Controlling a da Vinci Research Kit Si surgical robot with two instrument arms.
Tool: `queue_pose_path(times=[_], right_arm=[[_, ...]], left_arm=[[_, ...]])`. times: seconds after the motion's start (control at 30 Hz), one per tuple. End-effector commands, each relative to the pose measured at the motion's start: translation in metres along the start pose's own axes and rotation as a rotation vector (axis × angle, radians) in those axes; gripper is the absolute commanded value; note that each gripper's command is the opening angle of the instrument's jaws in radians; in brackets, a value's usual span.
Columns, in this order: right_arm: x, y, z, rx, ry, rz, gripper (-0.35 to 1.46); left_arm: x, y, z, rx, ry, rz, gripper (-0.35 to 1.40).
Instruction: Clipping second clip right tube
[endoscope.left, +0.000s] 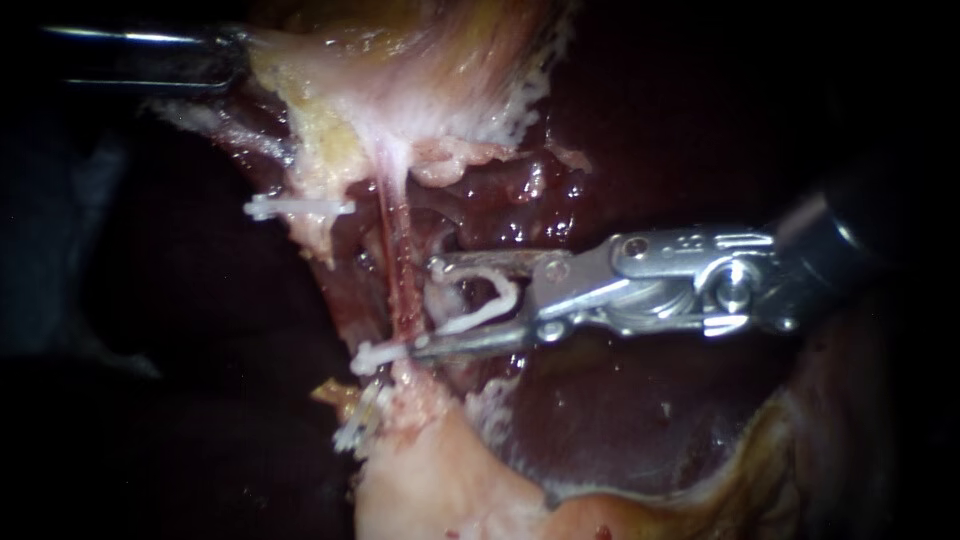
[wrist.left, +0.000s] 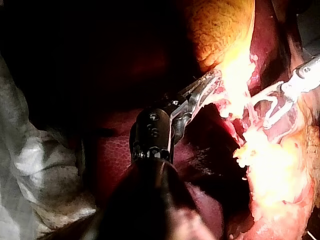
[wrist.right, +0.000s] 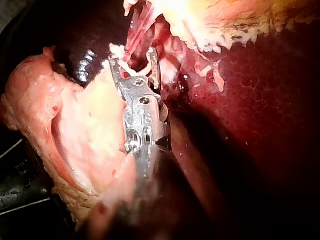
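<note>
right instrument (endoscope.left: 422, 306) jaws stand apart, cradling a white clip (endoscope.left: 480, 300), tips just beside the right tube (endoscope.left: 397, 262), near a seated clip (endoscope.left: 372, 357). left instrument (endoscope.left: 238, 52) clamps pale tissue (endoscope.left: 330, 110). closing from here risks catching only the tube's edge.

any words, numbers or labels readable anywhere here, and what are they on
No text can be read.
On the right instrument: small stamped marks on the metal body, too blurred to read.
On the clip in its jaws and on the liver: nothing written.
</note>
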Motion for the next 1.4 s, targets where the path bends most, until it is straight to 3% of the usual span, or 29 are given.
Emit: queue_pose_path(times=[0.03,0.33,0.97,1.07,1.3,1.4], right_arm=[[-0.0001,0.0002,0.0005,0.008,0.004,0.008,0.49],[0.0006,0.0008,0.0032,0.095,0.093,0.072,0.49],[0.0009,-0.0002,0.0049,0.176,0.110,0.080,0.48],[0.0011,-0.0010,0.0049,0.206,0.121,0.083,0.48],[0.0026,-0.0047,0.0048,0.278,0.148,0.073,0.47],[0.0033,-0.0057,0.0048,0.301,0.150,0.069,0.46]], left_arm=[[0.0000,0.0000,0.0000,0.000,0.000,0.000,-0.35],[0.0000,0.0000,0.0001,0.000,0.000,0.000,-0.35],[0.0000,0.0000,0.0002,0.001,0.001,0.000,-0.35],[0.0000,0.0000,0.0002,0.001,0.001,0.000,-0.35],[0.0000,0.0000,0.0002,0.001,0.001,0.000,-0.35],[0.0000,0.0000,0.0002,0.001,0.001,0.000,-0.35]])
